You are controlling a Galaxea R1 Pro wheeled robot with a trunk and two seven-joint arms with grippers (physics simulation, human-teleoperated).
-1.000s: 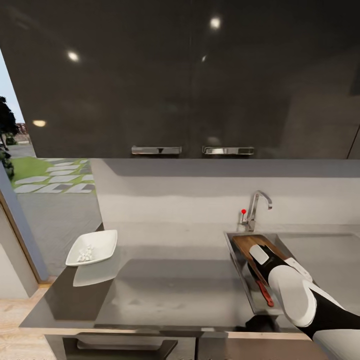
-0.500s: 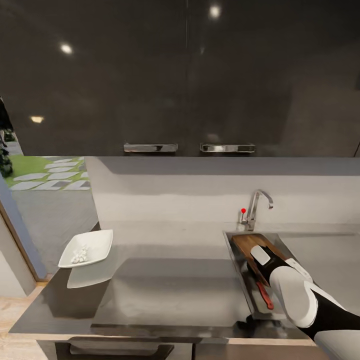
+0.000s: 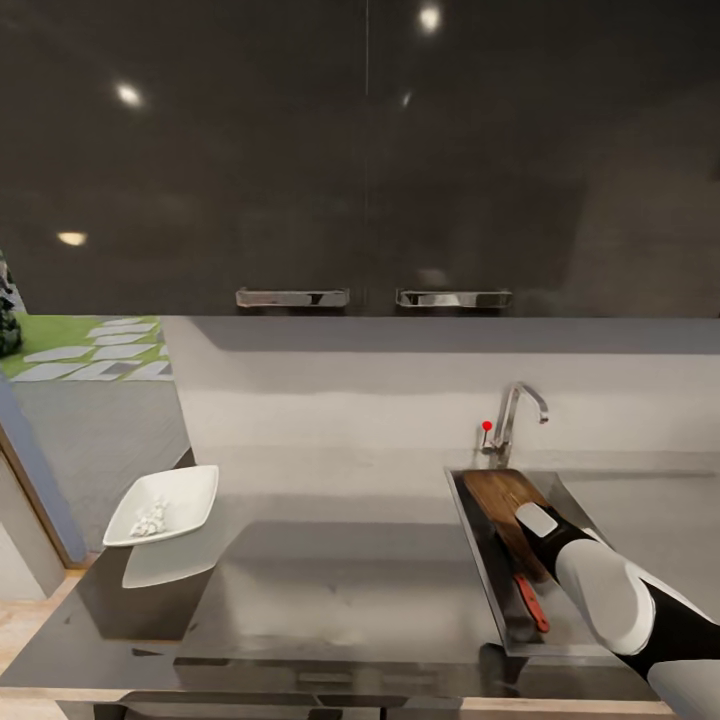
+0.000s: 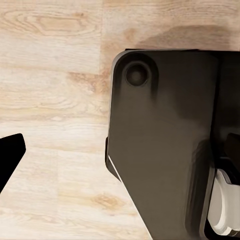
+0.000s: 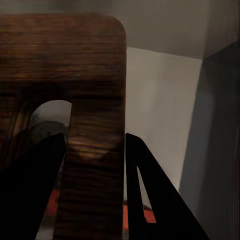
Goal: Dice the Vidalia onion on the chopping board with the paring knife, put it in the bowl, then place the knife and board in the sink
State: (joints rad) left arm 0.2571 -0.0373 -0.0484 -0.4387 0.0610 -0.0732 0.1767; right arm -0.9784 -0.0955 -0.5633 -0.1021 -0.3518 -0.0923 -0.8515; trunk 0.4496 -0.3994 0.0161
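The sink [image 3: 478, 530] is set into the grey countertop [image 3: 340, 570], on its right part. A shiny tap [image 3: 512, 415] with a red dot stands behind the sink.

The brown board [image 3: 505, 505] is inside the sink. It leans, with its far end up near the tap side. The knife [image 3: 531, 602] with the red handle lies on the sink floor, just beside the board and nearer the robot.

The right arm [image 3: 610, 600] reaches down into the sink from the right. The right gripper [image 5: 95, 165] has one dark finger on each side of the board's handle end, next to the oval hole. The fingers [image 5: 150, 200] press close on the wood, so the gripper is grasping the board. A bit of red from the knife shows down between the fingers in the right wrist view.

The white bowl [image 3: 165, 505] sits far to the left on the countertop, well apart from the sink. Small white onion bits [image 3: 150, 520] lie in it.

Dark shiny cupboards [image 3: 360, 150] with two silver handles hang above the countertop.

In the left wrist view, one dark finger tip [image 4: 10, 155] shows over a wooden floor [image 4: 55, 100], next to a big dark part of the robot [image 4: 165, 150]. I cannot tell if the left gripper is released or clenched.
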